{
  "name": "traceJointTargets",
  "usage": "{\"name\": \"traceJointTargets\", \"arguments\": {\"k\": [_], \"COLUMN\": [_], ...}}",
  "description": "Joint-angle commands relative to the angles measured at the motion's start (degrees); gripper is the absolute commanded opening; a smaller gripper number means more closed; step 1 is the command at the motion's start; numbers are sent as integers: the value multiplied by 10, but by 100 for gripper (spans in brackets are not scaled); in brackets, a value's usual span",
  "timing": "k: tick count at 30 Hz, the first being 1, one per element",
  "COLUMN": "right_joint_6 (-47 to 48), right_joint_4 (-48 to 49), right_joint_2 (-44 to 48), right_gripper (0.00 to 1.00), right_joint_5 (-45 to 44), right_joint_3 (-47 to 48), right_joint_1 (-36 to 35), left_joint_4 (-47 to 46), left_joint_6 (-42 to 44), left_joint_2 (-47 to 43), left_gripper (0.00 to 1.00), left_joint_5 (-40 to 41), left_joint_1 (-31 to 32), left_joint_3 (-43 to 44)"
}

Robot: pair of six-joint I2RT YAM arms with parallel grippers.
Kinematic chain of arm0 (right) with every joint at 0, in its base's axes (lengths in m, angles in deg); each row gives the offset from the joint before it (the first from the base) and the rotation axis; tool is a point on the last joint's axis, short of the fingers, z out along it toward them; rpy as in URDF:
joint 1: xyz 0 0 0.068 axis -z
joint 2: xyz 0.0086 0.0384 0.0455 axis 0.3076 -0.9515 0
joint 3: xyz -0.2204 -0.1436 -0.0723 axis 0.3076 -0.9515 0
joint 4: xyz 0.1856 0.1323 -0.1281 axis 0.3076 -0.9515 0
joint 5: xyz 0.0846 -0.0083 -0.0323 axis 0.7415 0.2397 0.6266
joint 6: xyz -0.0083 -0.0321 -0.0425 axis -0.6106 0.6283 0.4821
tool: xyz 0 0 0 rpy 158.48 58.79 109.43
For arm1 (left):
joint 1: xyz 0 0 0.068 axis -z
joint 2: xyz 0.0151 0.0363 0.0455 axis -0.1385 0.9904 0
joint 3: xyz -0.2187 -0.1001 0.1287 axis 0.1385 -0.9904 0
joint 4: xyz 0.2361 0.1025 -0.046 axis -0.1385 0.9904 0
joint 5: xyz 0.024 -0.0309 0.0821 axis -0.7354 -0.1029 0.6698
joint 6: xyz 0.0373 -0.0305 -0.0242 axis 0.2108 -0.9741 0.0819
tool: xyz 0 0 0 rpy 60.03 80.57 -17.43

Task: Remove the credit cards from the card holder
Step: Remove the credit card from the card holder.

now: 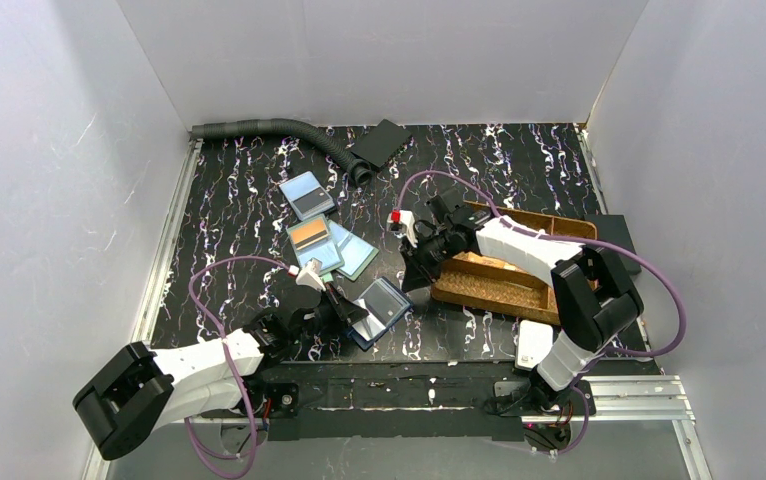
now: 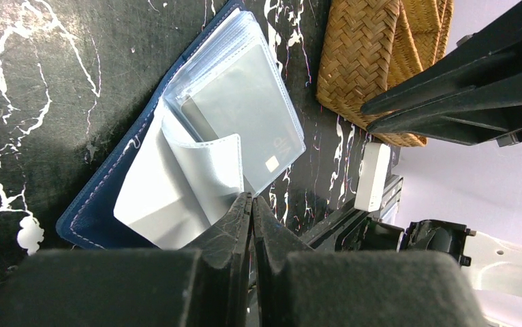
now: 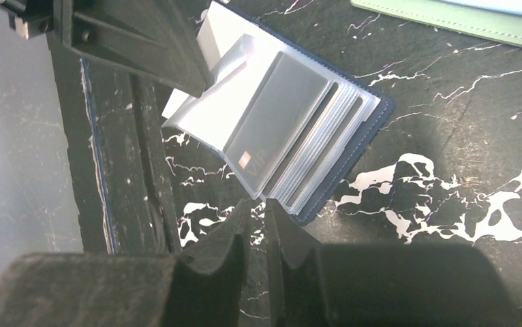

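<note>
Left gripper (image 2: 251,204): my padded jaws are pressed together, tips against a curled clear sleeve; I cannot tell whether they pinch it.
Right gripper (image 3: 256,221): a narrow gap, nothing in it.
Card holder (image 1: 379,310): stitched navy cover, open on the marbled table (image 1: 229,200), glossy sleeves fanned.
Grey card (image 3: 279,116): flat inside the top sleeve.
Other card holders: thin rectangles lying beyond the holder.

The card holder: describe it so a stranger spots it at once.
On the black marbled table, look near the front, just left of the brown woven tray. The card holder lies open there: a navy cover with clear sleeve pages fanned out, unlike the green and pale blue holders farther back.
</note>
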Motion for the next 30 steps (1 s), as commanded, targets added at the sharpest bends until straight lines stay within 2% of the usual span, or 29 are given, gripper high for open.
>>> {"name": "traceJointTargets", "arguments": {"k": [1,5,13,20,30], "right_joint_6": [-92,-123,-136,-131,-126], "right_joint_4": [81,105,98,86,86], "right_joint_2": [-7,-16,-56,-71,-57], "right_gripper": [20,20,32,34,34], "right_joint_5": [-24,-46,-34,-39,48], "right_joint_3": [-12,-20,-11,-2,-6], "right_joint_1": [-17,-30,-41,-45,-47], "left_joint_4": [7,12,25,32,33], "left_joint_6": [-6,-14,-16,-16,-13], "left_joint_2": [6,11,15,14,14], "left_gripper": [0,0,0,0,1], "left_joint_5": [16,25,30,27,23], "left_joint_1": [2,1,1,1,1], "left_joint_3": [6,-2,-4,-2,1]}}
